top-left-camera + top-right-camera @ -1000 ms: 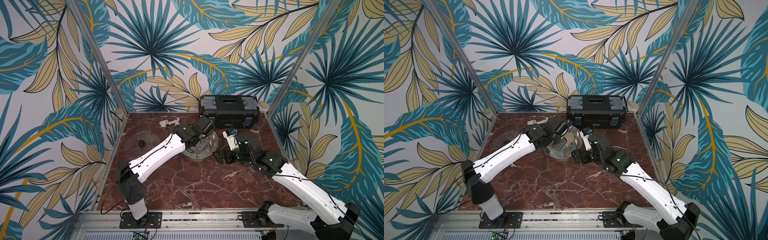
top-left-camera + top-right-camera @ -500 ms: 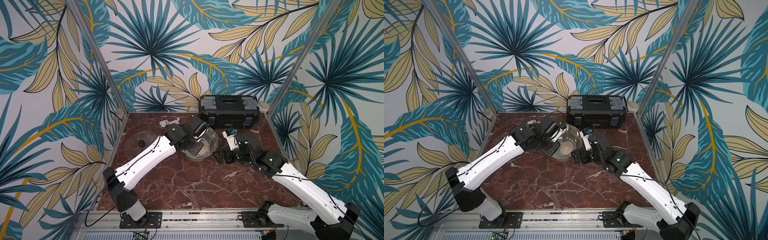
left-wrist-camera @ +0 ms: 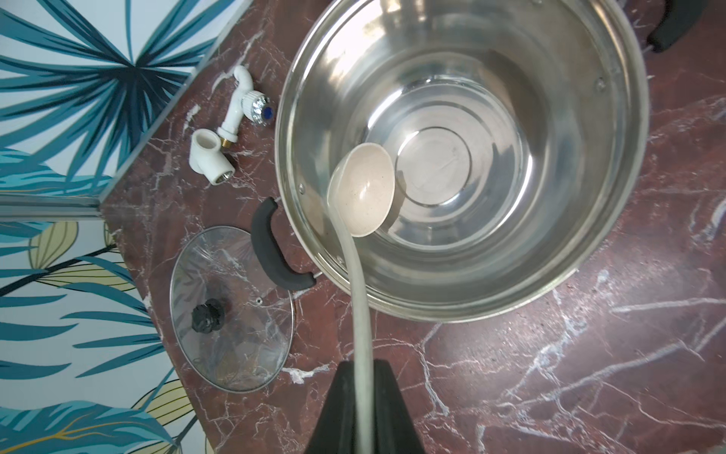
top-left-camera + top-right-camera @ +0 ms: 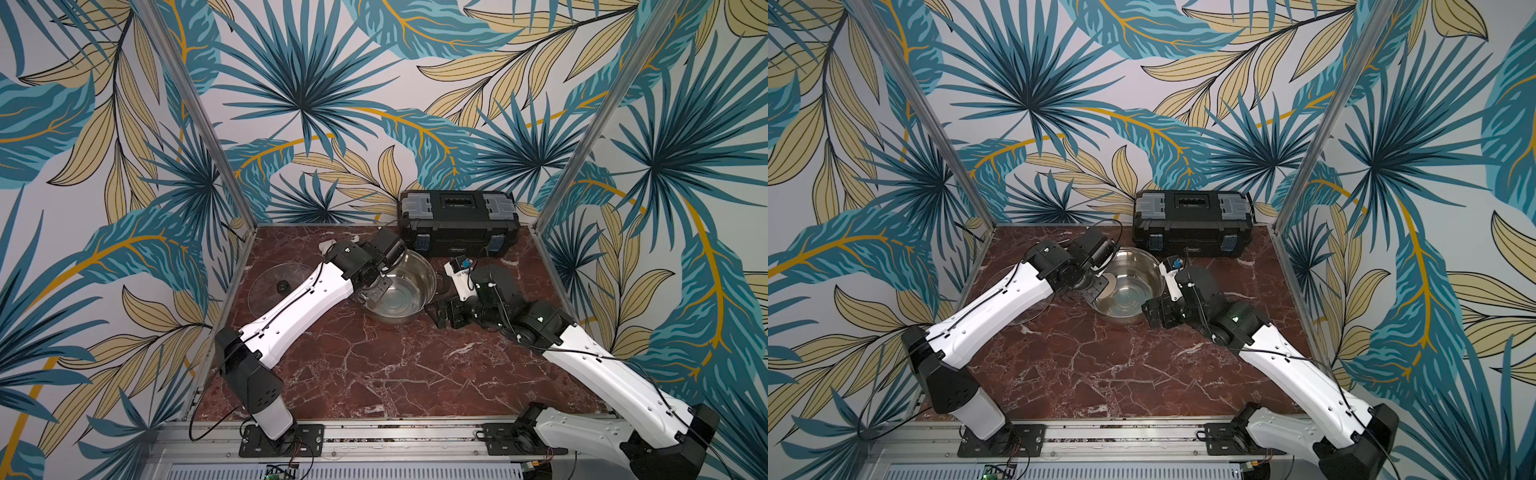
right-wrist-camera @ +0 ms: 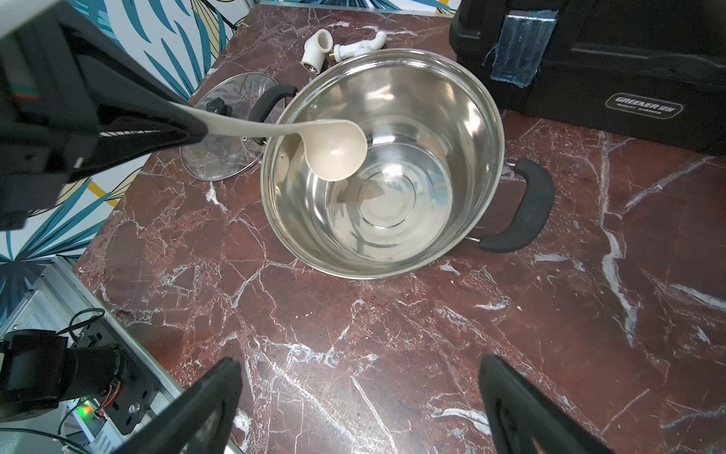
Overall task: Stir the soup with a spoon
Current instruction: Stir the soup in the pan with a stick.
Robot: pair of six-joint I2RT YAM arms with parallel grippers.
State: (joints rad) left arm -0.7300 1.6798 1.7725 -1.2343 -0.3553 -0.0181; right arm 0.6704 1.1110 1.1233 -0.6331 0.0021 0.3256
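Left tool (image 3: 363, 369) clenched on the spoon (image 3: 363, 192) handle, and the spoon's bowl hangs in the mouth of the steel pot (image 3: 581, 118), close to one wall. Right tool (image 5: 359, 359) spread wide, holding nothing, near the pot. Glass lid (image 3: 231, 310) lies flat on the bench (image 3: 550, 373).

A: On the red-brown marble table (image 4: 374, 365)?
B: Steel pot (image 4: 419, 286) near the middle, toward the back. Glass lid (image 4: 268, 291) flat just beside its handle. Two white pipe fittings (image 3: 210, 161) near the back corner. Black toolbox (image 4: 457, 224) against the back wall.
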